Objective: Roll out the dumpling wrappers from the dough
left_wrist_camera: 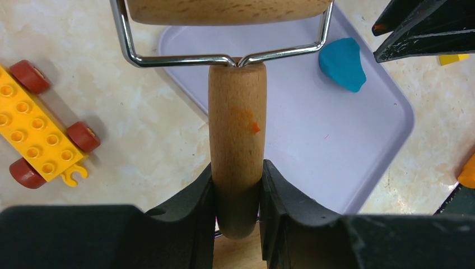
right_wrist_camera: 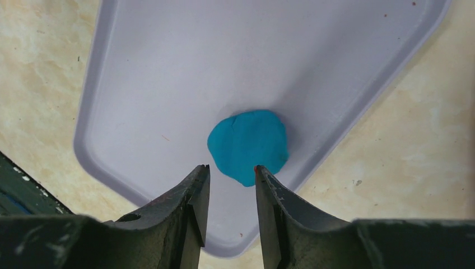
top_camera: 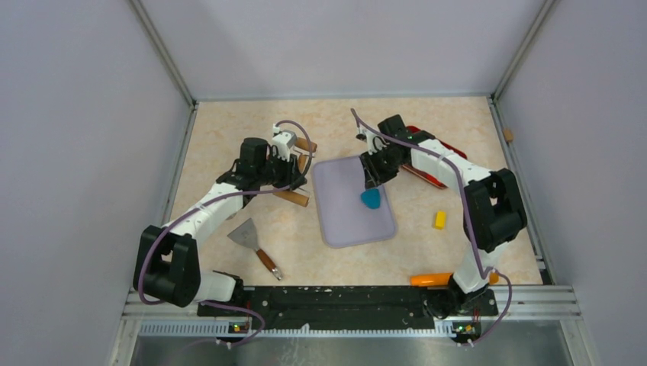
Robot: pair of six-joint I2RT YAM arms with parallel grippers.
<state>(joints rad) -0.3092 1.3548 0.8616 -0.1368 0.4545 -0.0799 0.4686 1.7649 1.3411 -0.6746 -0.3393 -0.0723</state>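
One dough lump (top_camera: 371, 199) on mat (top_camera: 343, 225) — left gripper (left_wrist_camera: 238, 188) clamps roller (left_wrist_camera: 235, 123).

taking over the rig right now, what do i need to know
Left fingers: shut on the roller handle, roller held left of the mat.
Right fingers: open, empty, hovering by the dough.
Dough: one lump on the mat, near its right edge.
Done: roller in hand, dough on mat.
Left: roll the dough out; no wrappers in view yet.

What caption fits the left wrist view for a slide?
Left claw grips the wooden roller by its handle; blue dough lies on the lavender mat beyond.
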